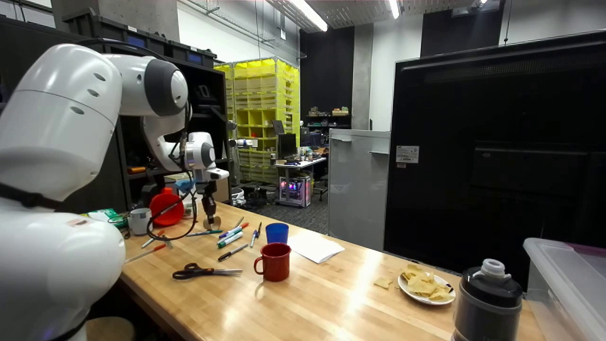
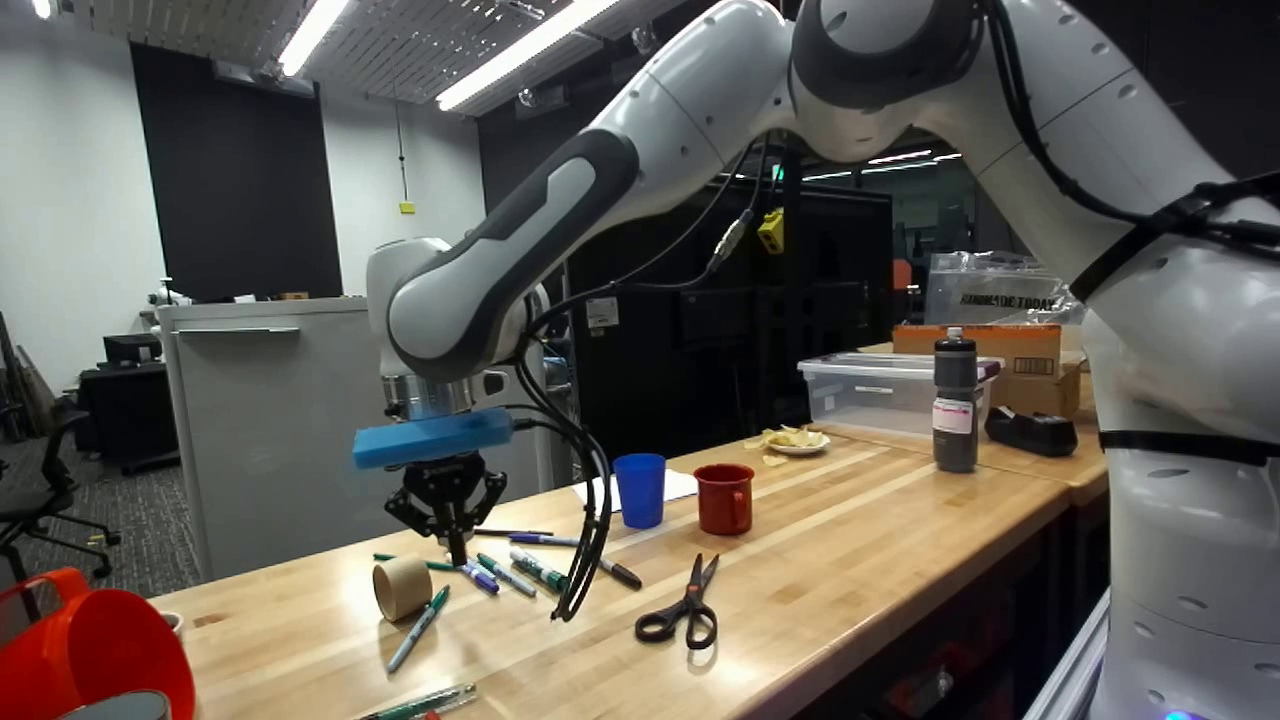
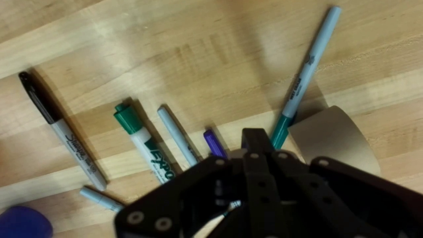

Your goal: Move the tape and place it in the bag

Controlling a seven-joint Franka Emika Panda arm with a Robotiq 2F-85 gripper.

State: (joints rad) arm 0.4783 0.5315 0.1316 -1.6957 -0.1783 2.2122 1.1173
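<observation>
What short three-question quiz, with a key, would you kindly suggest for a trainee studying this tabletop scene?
1. True or false: in the wrist view, the jaws are spread wide apart.

2. Multiple choice: where is the tape?
A) inside the bright red bag
B) on the wooden table
C) on the white paper

3. Fill in the blank: beside the blue cup stands a red ____ with a handle.

Key:
1. False; they are closed together.
2. B
3. mug
</observation>
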